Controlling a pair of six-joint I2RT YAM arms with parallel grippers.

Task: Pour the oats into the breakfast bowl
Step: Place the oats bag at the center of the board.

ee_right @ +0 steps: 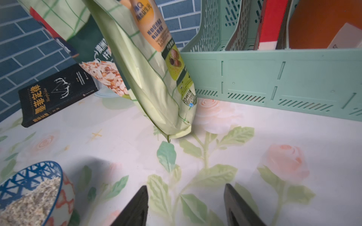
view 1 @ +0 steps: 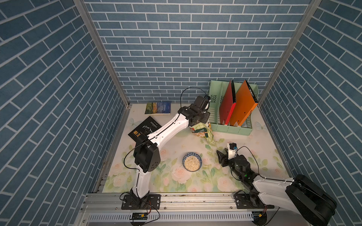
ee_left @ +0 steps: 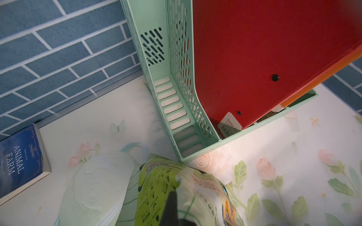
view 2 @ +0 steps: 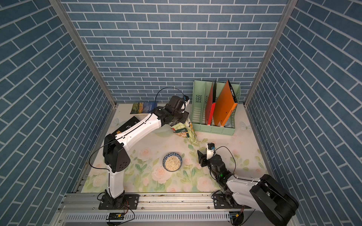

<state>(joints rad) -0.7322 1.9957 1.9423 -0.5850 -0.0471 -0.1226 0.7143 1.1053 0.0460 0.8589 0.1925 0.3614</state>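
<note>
the bowl (view 1: 183,161) sits near the middle of the worktop (view 1: 166,182), heaped with oats (view 1: 192,163). both top views show it full, and the right wrist view catches its blue rim (ee_right: 39,172) with oats (ee_right: 33,199) piled inside. the pour looks done to me.

the bag (view 1: 201,131) is well apart from the bowl, towards the back wall, just beside the front corner of the green rack (view 1: 231,130). the left claw (ee_left: 173,203) is clenched on the bag's crumpled top (ee_left: 166,185); one dark finger shows against the foil. in the right wrist view the bag (ee_right: 147,68) hangs tilted, long axis slanting, upper end towards the left arm and lowest corner pointing down at the worktop. i cannot tell whether that corner touches.

the right claw (view 1: 221,157) is released, jaws standing wide with only bare worktop between them (ee_right: 185,187). it sits low, just to the right of the bowl, and points at the bag, which lies ahead of it and apart.

so the left arm is the one on the bag, and the right is nearer the bowl. the coming move, as i judge it, turns on that tilt. the bag needs to come upright over its base before the left claw lets go, or it may flop towards the rack or the black book (ee_right: 58,94).
</note>
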